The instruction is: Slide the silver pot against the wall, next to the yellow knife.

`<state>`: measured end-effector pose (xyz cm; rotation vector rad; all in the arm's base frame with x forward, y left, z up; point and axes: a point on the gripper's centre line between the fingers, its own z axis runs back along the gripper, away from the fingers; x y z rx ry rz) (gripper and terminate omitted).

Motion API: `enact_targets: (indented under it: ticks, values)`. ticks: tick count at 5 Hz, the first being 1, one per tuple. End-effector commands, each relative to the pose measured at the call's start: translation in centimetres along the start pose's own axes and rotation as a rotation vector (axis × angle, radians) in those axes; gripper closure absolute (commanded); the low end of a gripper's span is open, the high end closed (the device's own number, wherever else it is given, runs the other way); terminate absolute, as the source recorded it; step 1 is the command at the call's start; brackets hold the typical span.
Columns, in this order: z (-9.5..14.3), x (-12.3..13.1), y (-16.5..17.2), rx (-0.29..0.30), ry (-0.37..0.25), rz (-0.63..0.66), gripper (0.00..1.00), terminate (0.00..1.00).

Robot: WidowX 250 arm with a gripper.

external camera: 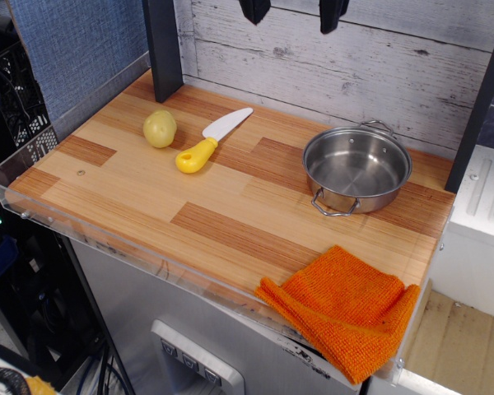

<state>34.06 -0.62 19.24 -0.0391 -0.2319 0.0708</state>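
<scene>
The silver pot (356, 169) stands at the back right of the wooden tabletop, its far handle close to the whitewashed plank wall (337, 70). The yellow knife (207, 143) lies left of it, yellow handle toward the front, white blade pointing at the wall. My gripper (294, 18) is high above the table at the top edge of the view, left of the pot. Only its two dark fingertips (254, 11) show. They stand apart with nothing between them.
A round yellowish potato (160, 128) sits left of the knife. An orange cloth (343, 309) hangs over the front right corner. A dark post (163, 45) stands at the back left, another post (477, 107) at the right. A clear rim (107, 243) edges the tabletop.
</scene>
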Motion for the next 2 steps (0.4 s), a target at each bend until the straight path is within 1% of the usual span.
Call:
enact_targets:
  ticks: [1, 2]
  values:
    - [2.52, -0.59, 0.81, -0.005, -0.061, -0.004, 0.0, 0.0]
    - [2.52, -0.59, 0.81, -0.005, -0.061, -0.004, 0.0, 1.0]
